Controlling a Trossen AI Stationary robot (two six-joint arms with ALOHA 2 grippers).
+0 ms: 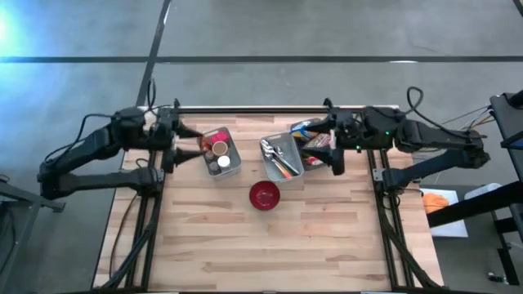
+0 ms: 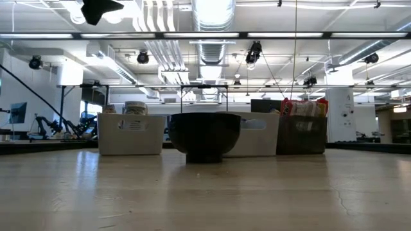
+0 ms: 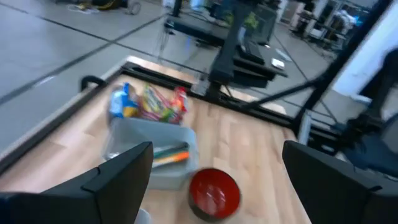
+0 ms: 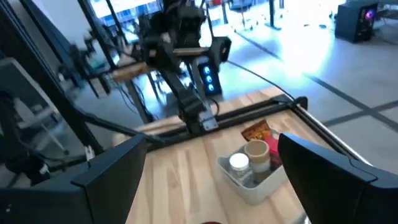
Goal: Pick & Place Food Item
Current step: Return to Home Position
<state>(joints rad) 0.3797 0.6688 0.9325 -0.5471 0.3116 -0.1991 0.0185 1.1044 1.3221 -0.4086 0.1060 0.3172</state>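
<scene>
A red bowl (image 1: 264, 195) stands on the wooden table (image 1: 270, 245), near its middle. Behind it stand three bins. A clear bin (image 1: 221, 153) holds jars (image 4: 256, 154) and a packet. A second clear bin (image 1: 282, 158) holds utensils. A dark bin (image 1: 315, 140) holds colourful snack packets (image 3: 149, 102). My left gripper (image 1: 186, 140) hovers open just left of the jar bin, with nothing between its fingers. My right gripper (image 1: 327, 145) hovers open over the dark bin's right end, also with nothing between its fingers. The low view shows only a dark gripper fingertip, at its top edge towards the left.
The bins line the table's far edge, where a dark rail (image 1: 245, 109) runs. The near half of the table, in front of the bowl, is bare wood. Arm frames stand at the table's left and right edges.
</scene>
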